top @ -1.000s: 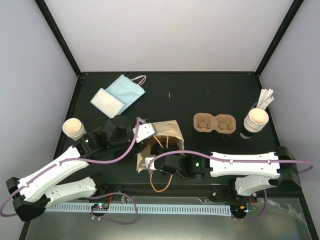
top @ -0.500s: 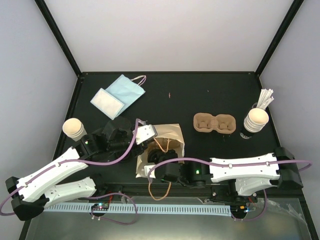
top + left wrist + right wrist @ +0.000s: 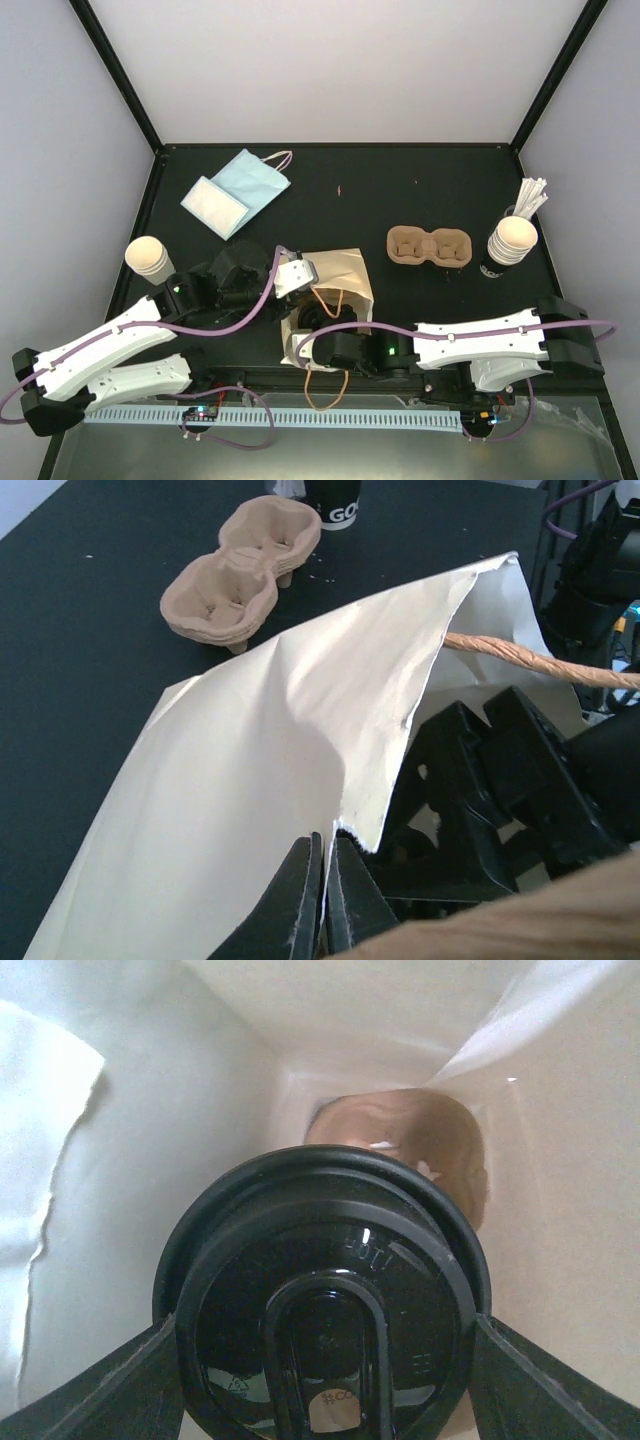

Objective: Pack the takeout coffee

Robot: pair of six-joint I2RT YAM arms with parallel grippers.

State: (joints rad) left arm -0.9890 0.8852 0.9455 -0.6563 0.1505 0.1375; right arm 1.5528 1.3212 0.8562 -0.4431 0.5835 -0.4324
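We count one takeout coffee point(image 3: 320, 1290) — black-lidded, brown-sided — inside the one paper bag point(image 3: 340, 270), our right jaws clasping it. Our left jaws pinch the bag's edge. One pulp carrier point(image 3: 428, 246) lies nearby.

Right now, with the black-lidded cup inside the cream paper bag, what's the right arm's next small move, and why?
Probably ease the black-lidded cup deeper, toward the closed end of the cream paper bag, before releasing. The right gripper grips its lid, bag floor visible beyond; the left gripper pinches the rim open.
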